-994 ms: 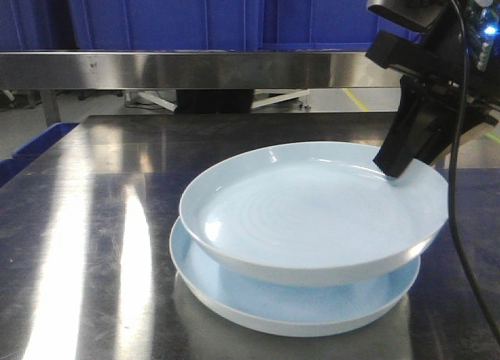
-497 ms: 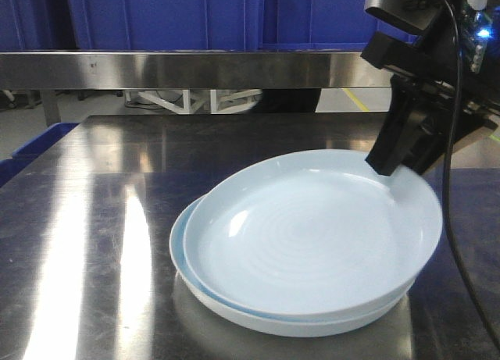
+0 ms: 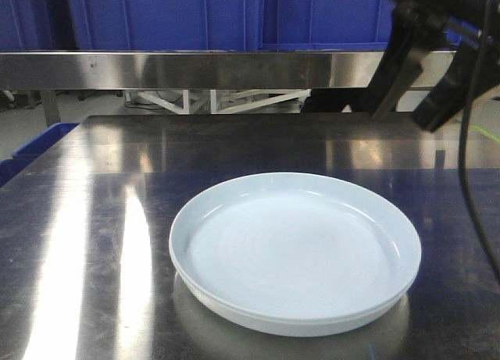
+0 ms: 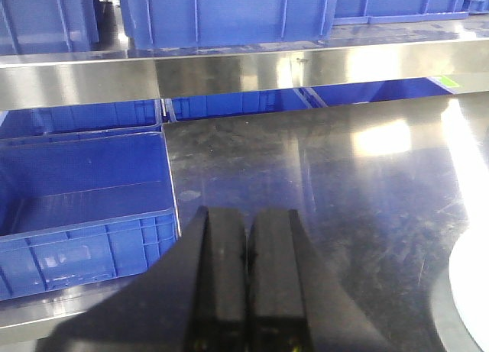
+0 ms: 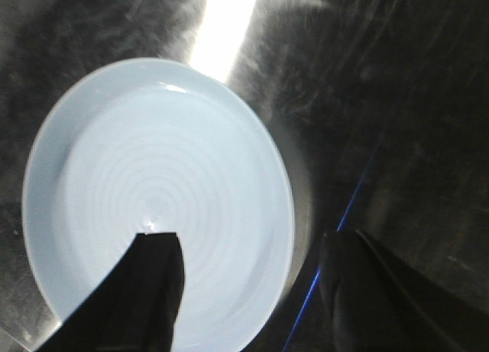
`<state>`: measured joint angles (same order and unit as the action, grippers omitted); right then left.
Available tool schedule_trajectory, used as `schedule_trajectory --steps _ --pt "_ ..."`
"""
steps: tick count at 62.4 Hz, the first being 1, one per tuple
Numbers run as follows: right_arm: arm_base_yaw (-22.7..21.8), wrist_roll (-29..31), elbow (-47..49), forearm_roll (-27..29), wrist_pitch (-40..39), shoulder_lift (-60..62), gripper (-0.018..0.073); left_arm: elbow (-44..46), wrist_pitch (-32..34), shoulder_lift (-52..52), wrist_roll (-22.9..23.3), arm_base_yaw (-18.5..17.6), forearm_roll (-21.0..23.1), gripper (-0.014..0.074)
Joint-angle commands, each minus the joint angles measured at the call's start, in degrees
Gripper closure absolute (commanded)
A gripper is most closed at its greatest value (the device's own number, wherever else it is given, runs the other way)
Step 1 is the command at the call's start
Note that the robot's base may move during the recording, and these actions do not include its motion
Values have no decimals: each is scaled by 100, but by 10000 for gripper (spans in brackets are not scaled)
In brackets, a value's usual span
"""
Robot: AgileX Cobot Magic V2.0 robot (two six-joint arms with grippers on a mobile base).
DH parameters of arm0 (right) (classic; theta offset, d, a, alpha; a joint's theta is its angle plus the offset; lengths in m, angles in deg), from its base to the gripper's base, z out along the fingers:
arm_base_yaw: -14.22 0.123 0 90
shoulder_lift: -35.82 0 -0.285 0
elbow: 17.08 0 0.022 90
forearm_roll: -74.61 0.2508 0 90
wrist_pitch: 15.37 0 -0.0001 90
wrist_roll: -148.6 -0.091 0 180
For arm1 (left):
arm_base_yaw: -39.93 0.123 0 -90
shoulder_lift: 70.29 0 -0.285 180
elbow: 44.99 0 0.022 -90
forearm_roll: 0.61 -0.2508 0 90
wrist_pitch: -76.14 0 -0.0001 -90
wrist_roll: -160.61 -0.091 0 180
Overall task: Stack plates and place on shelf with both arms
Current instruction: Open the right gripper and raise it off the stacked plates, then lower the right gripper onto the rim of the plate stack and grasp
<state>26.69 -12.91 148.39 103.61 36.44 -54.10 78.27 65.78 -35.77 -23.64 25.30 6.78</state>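
**Stacked on the desk, clear of the claw**

Pictured: the plates (image 3: 295, 254), nested one inside the other and lying flat at the middle of the steel desk (image 3: 94, 188), short of the shelf (image 3: 195, 69) behind. Above and to the right of the stack, well apart from it: the right claw (image 3: 414, 102), spread wide and holding nothing. Seen from the right wrist, the same stack (image 5: 160, 192) under the parted fingers (image 5: 157, 291), one finger over the near rim, the other out over bare desk. On the other side: the left claw (image 4: 248, 283), pressed together on nothing, with a blue crate (image 4: 84, 207) off the desk's edge to its left and only a sliver of plate rim (image 4: 470, 291) at the far right of that view. A second ago: top plate tilted, pinched at its rim by the right claw. Now level, let go, claw lifted away.
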Motion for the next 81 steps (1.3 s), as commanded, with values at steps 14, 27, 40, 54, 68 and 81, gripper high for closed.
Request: schedule_trajectory --steps 14,27,40,54,68,81 --pt "-8 74 -152 4 303 339 53 178 523 6 9 13 21 512" --pt "-8 74 -792 -53 -282 293 53 178 523 6 9 13 21 512" --pt "5 74 -917 222 -524 -147 53 178 523 6 9 13 21 512" --pt "207 74 -917 326 -793 -631 54 178 523 6 9 13 21 512" --pt "396 74 -917 331 -1020 -811 189 178 564 6 9 13 -3 512" --pt "396 74 -917 331 -1016 -811 458 178 648 6 -1 13 -3 512"
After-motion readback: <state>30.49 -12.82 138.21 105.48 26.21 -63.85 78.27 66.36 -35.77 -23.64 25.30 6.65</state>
